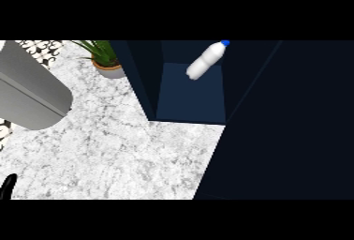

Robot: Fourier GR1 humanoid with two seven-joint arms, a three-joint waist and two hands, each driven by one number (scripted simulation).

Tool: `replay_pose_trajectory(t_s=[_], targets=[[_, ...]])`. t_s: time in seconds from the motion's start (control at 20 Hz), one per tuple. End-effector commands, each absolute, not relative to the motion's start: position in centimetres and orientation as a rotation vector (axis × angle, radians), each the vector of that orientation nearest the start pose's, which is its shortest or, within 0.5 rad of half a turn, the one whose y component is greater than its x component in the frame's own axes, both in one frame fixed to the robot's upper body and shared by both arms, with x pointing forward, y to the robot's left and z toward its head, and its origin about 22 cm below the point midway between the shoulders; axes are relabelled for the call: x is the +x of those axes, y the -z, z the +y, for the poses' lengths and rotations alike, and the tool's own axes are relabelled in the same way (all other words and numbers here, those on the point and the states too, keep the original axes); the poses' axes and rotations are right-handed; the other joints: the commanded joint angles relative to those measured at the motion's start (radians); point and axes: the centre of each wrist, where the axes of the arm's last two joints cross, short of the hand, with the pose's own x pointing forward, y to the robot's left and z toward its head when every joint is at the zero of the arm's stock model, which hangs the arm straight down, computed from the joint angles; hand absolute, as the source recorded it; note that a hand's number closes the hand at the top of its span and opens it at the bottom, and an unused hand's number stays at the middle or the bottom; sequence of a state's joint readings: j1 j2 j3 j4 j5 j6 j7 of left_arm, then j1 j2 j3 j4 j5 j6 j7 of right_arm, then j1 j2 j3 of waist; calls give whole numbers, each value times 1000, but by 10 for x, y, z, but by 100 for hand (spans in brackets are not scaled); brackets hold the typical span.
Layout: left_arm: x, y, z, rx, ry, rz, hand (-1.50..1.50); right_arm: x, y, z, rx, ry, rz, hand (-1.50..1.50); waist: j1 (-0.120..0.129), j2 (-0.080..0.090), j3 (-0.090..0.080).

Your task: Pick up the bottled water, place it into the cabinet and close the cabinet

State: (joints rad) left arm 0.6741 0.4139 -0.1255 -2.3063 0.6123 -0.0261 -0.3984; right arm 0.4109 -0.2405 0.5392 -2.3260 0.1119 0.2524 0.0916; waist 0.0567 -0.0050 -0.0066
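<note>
Bottled water [205, 60] lying tilted inside the open dark-blue cabinet [190, 101] (blue cap uppermost), marble counter [117, 154] in front, potted plant [105, 58] beside the cabinet, left hand [7, 185] at lower-left edge, state of its fingers cannot be told.

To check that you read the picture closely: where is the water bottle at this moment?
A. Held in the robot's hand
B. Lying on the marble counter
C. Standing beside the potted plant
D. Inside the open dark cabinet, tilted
D: the water bottle shows tilted inside the open cabinet, blue cap uppermost, with no hand on it.
</note>
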Motion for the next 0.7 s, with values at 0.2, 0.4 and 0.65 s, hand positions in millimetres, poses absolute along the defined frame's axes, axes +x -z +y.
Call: replay_pose_trajectory(t_s=[0.2, 0.4, 0.65], targets=[[77, -92, 307, -343, -201, -1986, -150, 133, -119, -115, 671, -531, -1679, 150, 22, 9, 0], [61, -97, 324, -360, -209, -1965, -150, 154, -121, -96, 679, -545, -1622, 150, 3, 6, 4], [42, -103, 338, -330, -221, -1981, -150, 198, -138, -78, 667, -434, -1632, 150, -3, 4, 6]])
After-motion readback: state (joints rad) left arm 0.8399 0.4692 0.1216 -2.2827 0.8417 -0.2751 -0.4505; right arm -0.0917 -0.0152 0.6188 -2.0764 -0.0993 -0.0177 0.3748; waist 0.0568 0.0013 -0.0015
